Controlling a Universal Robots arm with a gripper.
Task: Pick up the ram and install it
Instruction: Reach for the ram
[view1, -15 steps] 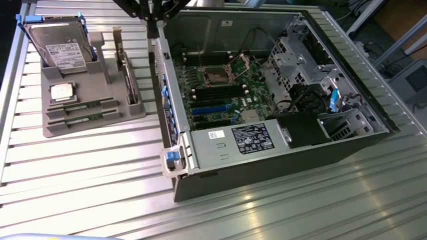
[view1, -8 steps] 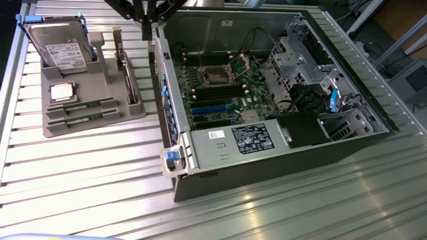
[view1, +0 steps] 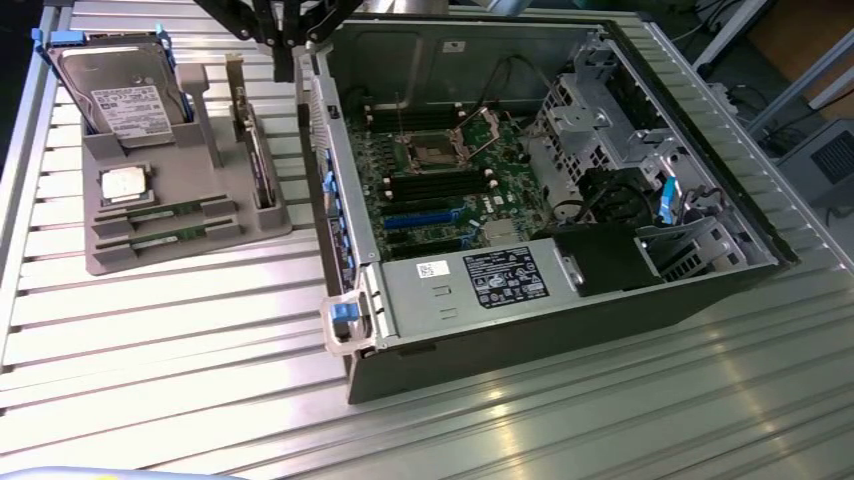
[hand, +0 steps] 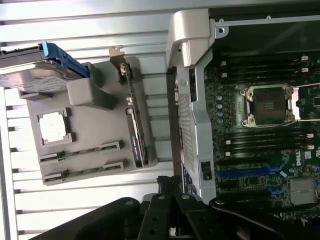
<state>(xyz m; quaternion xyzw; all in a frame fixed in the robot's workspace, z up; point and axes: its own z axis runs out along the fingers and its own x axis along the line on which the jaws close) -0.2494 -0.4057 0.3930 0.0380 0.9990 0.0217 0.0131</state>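
Exterior view showed us the gripper (view1: 283, 68) fully closed, holding nothing, above the narrow gap between the gray tray (view1: 227, 215) and the computer case (view1: 441, 330) wall. We saw the ram (view1: 167, 212) lying in a tray slot, with bare slatted table (view1: 174, 340) past that edge.

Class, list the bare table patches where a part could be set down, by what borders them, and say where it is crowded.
Free: the table between the grey tray and the exterior view's bottom edge; the strip below the computer case. Crowded: the gap between tray and case.
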